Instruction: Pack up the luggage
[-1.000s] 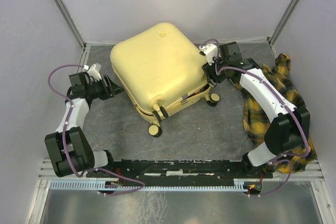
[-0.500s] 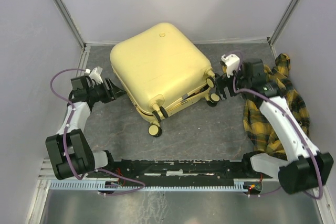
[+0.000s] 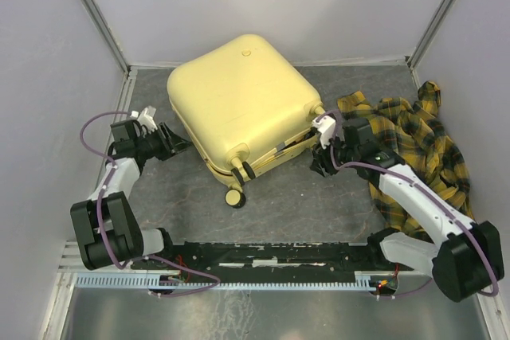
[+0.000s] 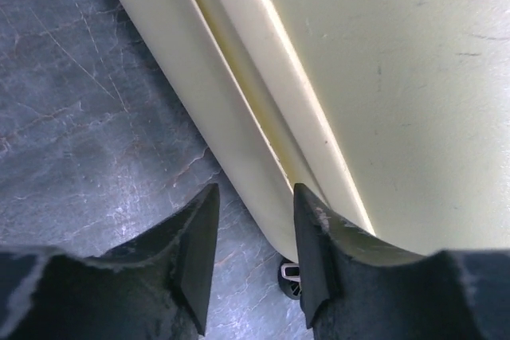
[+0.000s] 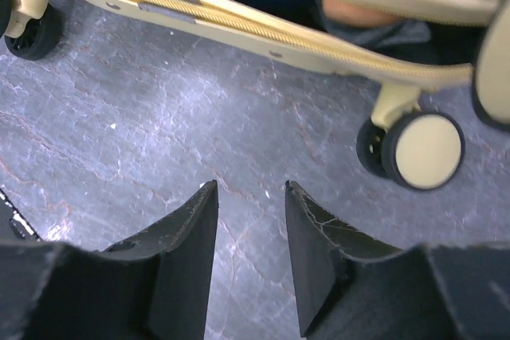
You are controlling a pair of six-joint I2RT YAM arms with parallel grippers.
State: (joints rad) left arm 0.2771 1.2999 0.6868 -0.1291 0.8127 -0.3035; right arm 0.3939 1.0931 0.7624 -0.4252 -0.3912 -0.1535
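Observation:
The pale yellow luggage [image 3: 239, 105] lies flat on the grey floor, lid down but slightly ajar along the wheel side. My left gripper [image 3: 177, 146] is open and empty at its left edge. In the left wrist view the gripper [image 4: 255, 205] has the shell's seam [image 4: 263, 149] just ahead of it. My right gripper [image 3: 320, 162] is open and empty, just off the luggage's right front corner. In the right wrist view the gripper [image 5: 251, 189] hovers over bare floor below the zipper edge [image 5: 319, 47] and a wheel [image 5: 420, 149].
A yellow and black plaid shirt [image 3: 418, 145] lies crumpled on the floor at the right, under my right arm. Grey walls close in the back and both sides. Dark fabric shows in the luggage's gap [image 5: 382, 29].
My right gripper has left the top of the luggage's right front corner and swung forward and down to its front right wheel. My left gripper shifted slightly nearer along the left edge.

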